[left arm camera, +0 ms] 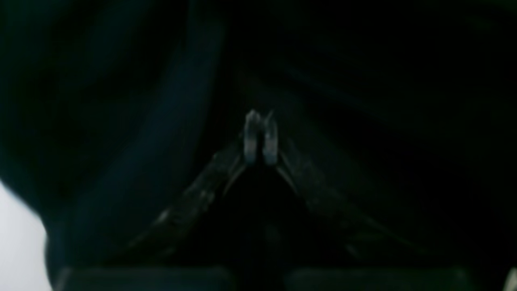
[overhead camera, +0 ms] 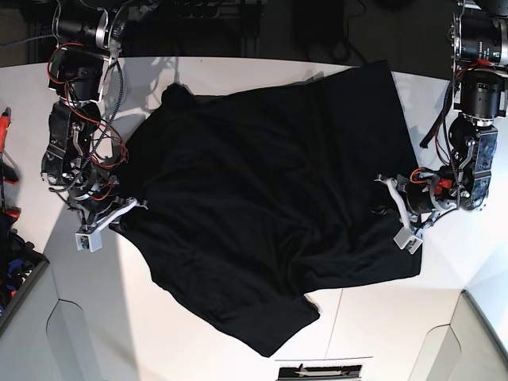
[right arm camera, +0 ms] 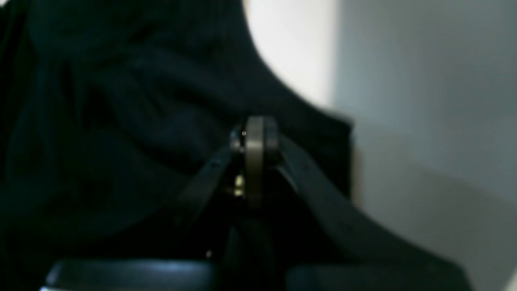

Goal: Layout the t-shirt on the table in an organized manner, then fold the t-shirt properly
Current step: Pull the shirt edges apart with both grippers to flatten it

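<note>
Both grippers, left gripper (overhead camera: 379,198) and right gripper (overhead camera: 127,213), look clamped on the t-shirt (overhead camera: 262,198); pulling evenly apart should flatten wrinkles on the table (overhead camera: 444,317).

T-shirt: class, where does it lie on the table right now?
In the base view the t-shirt lies spread and rumpled across the middle of the table, between the right gripper and the left gripper, each shut on an edge.

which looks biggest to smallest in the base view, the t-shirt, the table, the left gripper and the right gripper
1. the table, though the shirt hides much of it
2. the t-shirt
3. the left gripper and the right gripper look about alike, both shut on the t-shirt's edges; no ranking between them
</note>
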### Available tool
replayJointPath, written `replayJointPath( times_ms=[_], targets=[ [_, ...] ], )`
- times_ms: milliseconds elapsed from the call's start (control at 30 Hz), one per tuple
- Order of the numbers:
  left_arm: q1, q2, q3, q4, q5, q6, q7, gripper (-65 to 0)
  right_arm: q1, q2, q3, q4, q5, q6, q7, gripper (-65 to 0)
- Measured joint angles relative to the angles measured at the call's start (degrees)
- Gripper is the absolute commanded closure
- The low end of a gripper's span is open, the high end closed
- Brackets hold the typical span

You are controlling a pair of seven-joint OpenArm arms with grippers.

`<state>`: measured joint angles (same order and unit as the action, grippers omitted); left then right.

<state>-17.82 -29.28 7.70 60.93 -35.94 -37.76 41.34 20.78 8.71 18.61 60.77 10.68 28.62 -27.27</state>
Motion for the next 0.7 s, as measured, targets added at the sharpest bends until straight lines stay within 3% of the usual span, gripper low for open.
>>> replayJointPath(
  times_ms=[133, 333, 700],
  targets=[
    [-1.6, -0.1, -0.2, -4.4, 2.6, -0.2, -3.2, 0.0, -0.9, 1.8, -0.1, -0.1, 0.2, 0.2, 0.2, 0.0],
    [-1.7, -1.2, -0.3, -6.5, 3.8, -0.4, -4.8, 0.0, -4.2, 9.2, 0.0, 0.3, 3.5, 0.2, 0.5, 0.0],
    [-6.4, -1.8, -0.1, -7.2, 7.8, 0.8, -2.1, 0.0, -12.0, 10.6, 0.8, 3.3, 7.4, 0.4, 2.8, 0.0]
  ],
)
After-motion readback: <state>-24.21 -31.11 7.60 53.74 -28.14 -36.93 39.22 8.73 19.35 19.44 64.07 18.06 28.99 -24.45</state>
